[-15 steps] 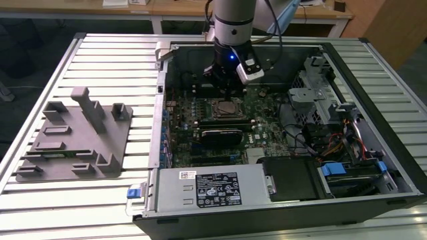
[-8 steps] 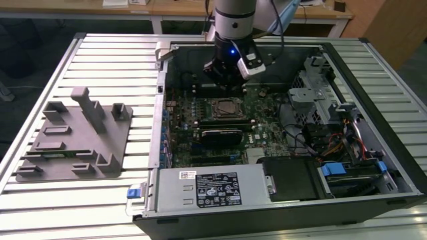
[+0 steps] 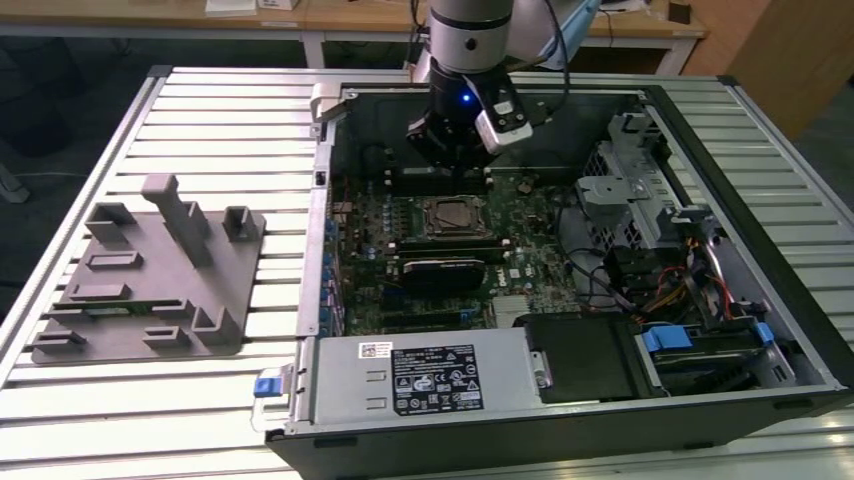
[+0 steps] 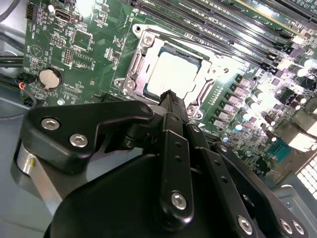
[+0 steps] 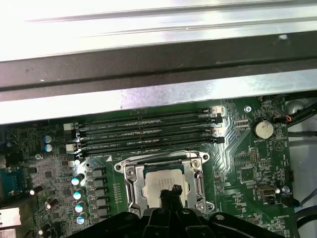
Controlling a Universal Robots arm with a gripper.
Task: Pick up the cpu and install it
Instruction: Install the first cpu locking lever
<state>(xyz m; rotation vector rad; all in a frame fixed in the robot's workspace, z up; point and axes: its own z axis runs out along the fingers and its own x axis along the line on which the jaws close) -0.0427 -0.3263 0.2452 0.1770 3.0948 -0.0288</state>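
Black gripper (image 4: 169,95) linkage fills the near field in the second wrist view, fingers drawn together to one tip, nothing seen between them; the cpu (image 4: 173,73) lies in the motherboard socket (image 4: 136,59) just beyond that tip. First wrist view: tip over the cpu (image 5: 158,184), contact uncertain; socket frame (image 5: 130,181) around it. Exterior view: arm inside the computer case (image 3: 747,180); grey fixture (image 3: 147,290) well apart. Judgement: placement done, seating stage; further motion calls for a straight, gentle path.

Your exterior view looks down on the open computer case (image 3: 561,250); both wrist views closely share its socket (image 5: 166,183).
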